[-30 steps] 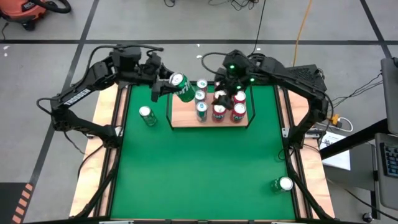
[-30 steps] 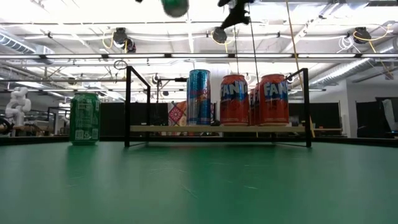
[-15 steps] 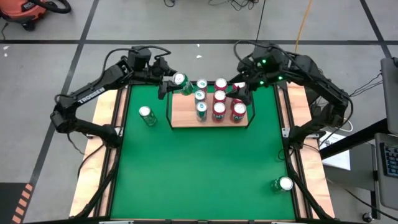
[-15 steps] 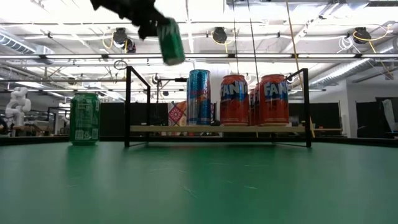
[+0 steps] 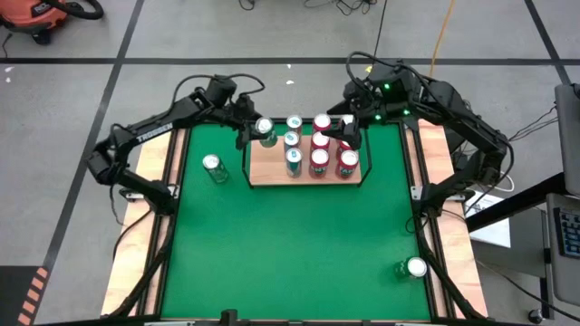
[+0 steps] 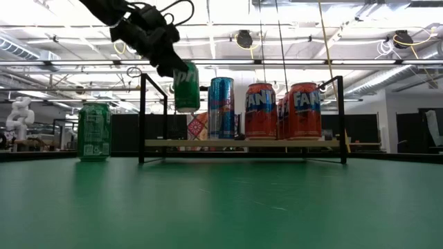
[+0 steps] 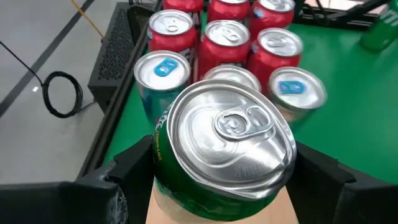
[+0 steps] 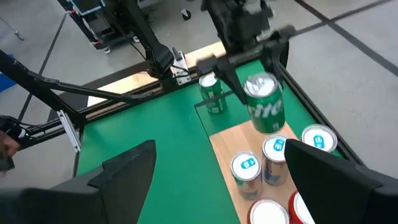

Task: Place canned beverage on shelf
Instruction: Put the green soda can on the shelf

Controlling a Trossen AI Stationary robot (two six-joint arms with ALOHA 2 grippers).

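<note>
The shelf (image 5: 272, 168) is a light-wood board with a thin black rail at the table's far middle. Several blue and red cans (image 5: 319, 160) stand on it. My left gripper (image 5: 256, 129) is shut on a green can (image 5: 265, 128), which hangs over the shelf's far left corner, beside the blue cans (image 6: 221, 107). In the low view the green can (image 6: 187, 86) is well above the board (image 6: 242, 143). My right gripper (image 5: 347, 134) stands open, with nothing between its fingers, high over the red cans at the shelf's right end. My left gripper pinches the green can's side wall (image 7: 161, 158) between its two fingers (image 7: 127, 171), one on each side. In the low view the fingers (image 6: 168, 63) are on the can's upper part. They slant down from the table's far left. The can hangs nearly upright, top up, clear of the shelf.
One green can (image 5: 214, 167) stands on the green mat left of the shelf, and another (image 5: 414, 268) near the near right corner. Pale wooden strips (image 5: 149, 172) run along the table's sides. The mat's middle (image 5: 299, 244) has nothing on it.
My left gripper has come down with the green can toward the shelf's far left corner. The can, tilted before, is now nearly upright and level with the rail's top. My right gripper has risen over the red cans.
</note>
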